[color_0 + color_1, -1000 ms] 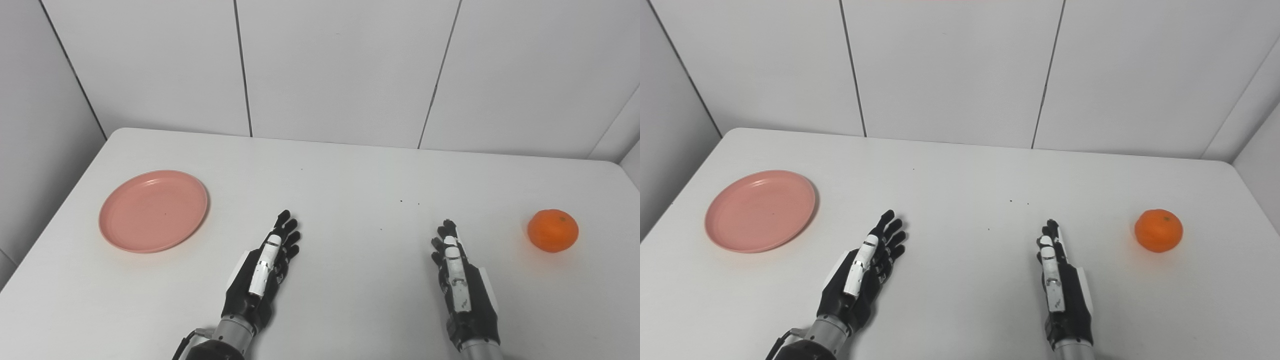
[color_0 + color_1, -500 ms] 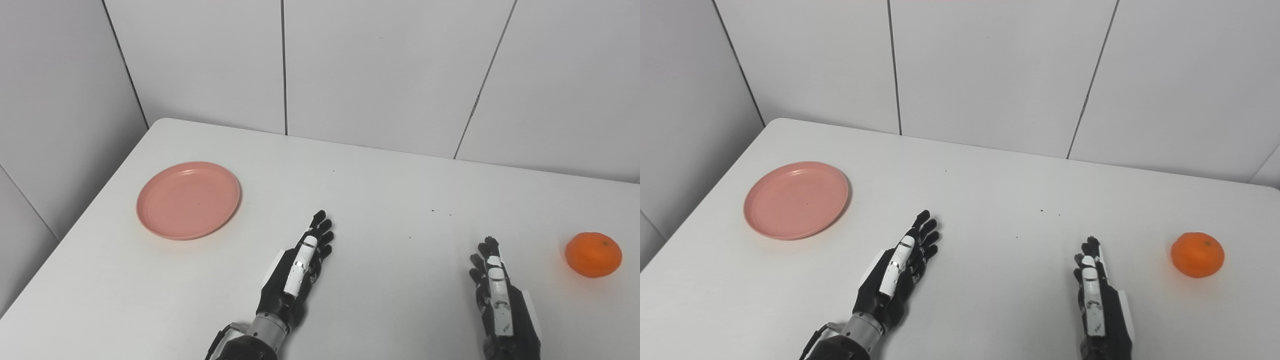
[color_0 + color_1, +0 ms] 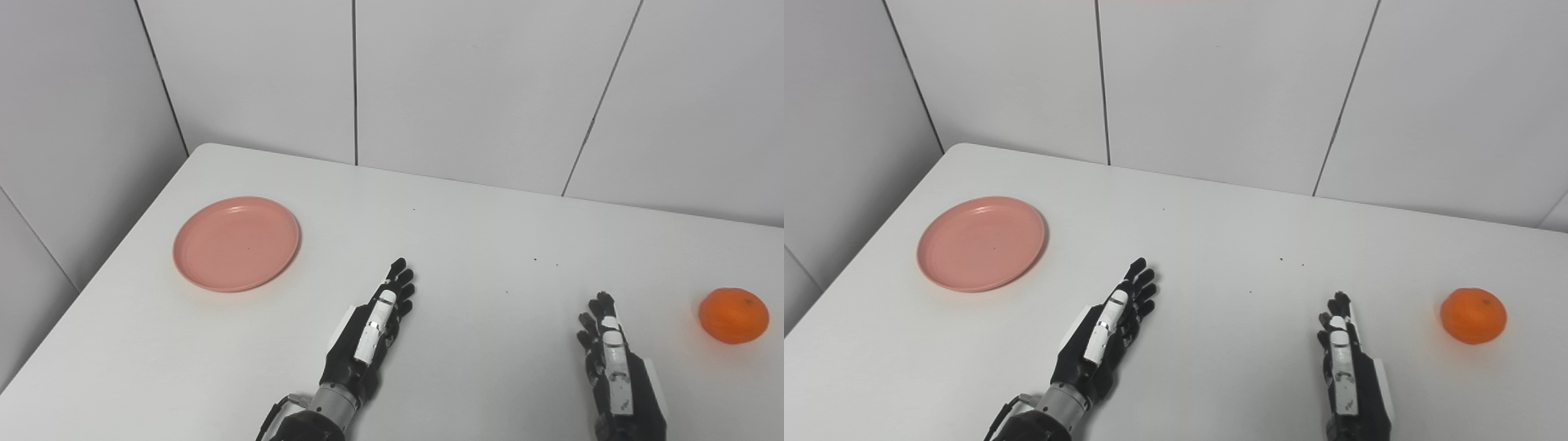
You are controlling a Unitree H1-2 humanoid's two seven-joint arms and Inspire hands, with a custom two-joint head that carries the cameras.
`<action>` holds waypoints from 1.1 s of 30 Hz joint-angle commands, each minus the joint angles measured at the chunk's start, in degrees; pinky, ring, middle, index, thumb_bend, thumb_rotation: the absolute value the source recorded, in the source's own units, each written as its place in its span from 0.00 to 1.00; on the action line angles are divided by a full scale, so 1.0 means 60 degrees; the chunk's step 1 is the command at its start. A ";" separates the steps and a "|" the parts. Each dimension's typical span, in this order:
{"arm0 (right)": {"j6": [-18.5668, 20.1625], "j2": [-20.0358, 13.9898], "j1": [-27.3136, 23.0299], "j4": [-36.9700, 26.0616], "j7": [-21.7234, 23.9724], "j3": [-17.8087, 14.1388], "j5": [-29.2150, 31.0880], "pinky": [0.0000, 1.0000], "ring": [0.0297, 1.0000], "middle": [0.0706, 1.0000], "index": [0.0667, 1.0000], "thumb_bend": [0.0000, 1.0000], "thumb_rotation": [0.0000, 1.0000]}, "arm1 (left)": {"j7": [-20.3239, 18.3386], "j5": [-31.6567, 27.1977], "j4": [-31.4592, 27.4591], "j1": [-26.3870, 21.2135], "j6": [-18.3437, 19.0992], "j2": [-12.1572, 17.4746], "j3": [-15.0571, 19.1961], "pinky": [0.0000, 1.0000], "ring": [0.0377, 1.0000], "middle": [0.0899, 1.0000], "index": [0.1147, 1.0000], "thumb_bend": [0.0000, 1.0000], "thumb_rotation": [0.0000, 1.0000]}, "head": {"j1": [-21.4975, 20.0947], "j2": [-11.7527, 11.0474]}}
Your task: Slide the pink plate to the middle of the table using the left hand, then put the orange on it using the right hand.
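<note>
A pink plate [image 3: 236, 242] lies on the white table [image 3: 465, 245] at the left, with nothing on it. An orange [image 3: 733, 315] sits near the table's right edge. My left hand [image 3: 371, 331] rests near the front middle, open, fingers stretched toward the far side, well to the right of the plate. My right hand [image 3: 612, 361] is at the front right, open with fingers straight, a good way left of the orange. Neither hand touches anything.
Grey wall panels [image 3: 478, 86] rise behind the table and along its left side. The table's left edge [image 3: 122, 245] runs close to the plate. A few dark specks [image 3: 545, 262] dot the surface near the middle.
The camera has turned left, shifting the whole picture to the right. Plate, orange and both hands show no real movement of their own.
</note>
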 commanded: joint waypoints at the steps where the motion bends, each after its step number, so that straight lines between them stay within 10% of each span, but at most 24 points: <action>1: -0.0605 -0.0033 -0.0098 -0.0204 0.0083 -0.0030 0.0040 1.00 0.98 1.00 1.00 0.18 1.00 | -0.0076 0.0038 0.0011 -0.0072 -0.0219 -0.0185 -0.0175 1.00 1.00 1.00 1.00 0.39 1.00 | 0.0008 0.0013; 33: -0.0518 0.0010 -0.0103 -0.0149 0.0099 -0.0054 0.0062 1.00 0.99 1.00 1.00 0.19 1.00 | -0.0058 0.0087 -0.1144 -0.1400 0.0545 0.0504 0.0385 0.94 0.91 0.94 0.93 0.42 1.00 | 0.0168 0.0008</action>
